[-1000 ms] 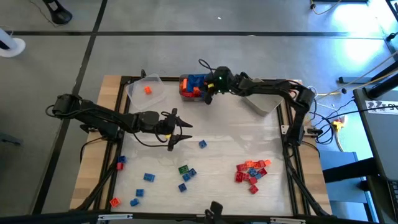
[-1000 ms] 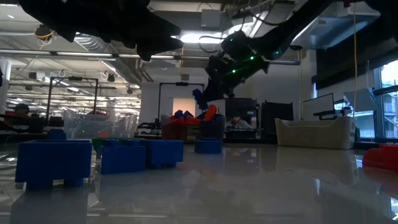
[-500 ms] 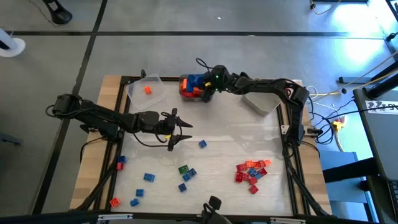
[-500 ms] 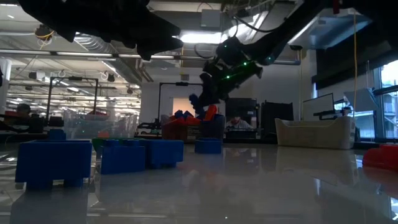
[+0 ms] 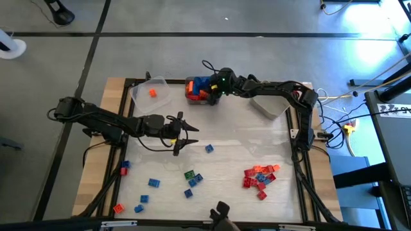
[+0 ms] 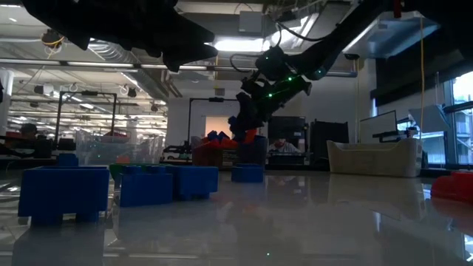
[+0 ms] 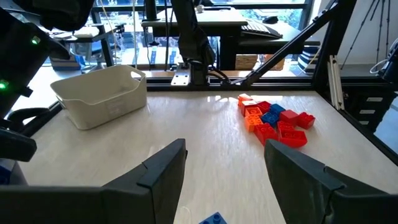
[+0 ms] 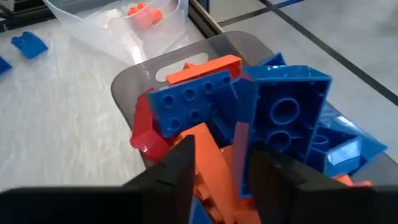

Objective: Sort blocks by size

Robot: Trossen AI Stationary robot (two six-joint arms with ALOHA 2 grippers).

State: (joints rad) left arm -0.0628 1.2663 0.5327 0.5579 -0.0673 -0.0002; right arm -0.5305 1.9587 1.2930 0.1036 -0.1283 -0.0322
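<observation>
The worktop point(image 5: 231, 135) carries my loose blocks: a red and orange heap point(image 5: 259, 176) at the near right, blue ones point(image 5: 154, 183) scattered near left. At the far edge, the grey bin point(image 5: 199, 90) is piled past its rim. My right gripper point(image 8: 217, 163) sits right over that pile, fingers slightly parted around a blue brick's point(image 8: 208, 158) edge. Released here, it may slide off the overfull heap. My left gripper point(image 7: 225, 163) waits mid-worktop, spread, holding nothing.
</observation>
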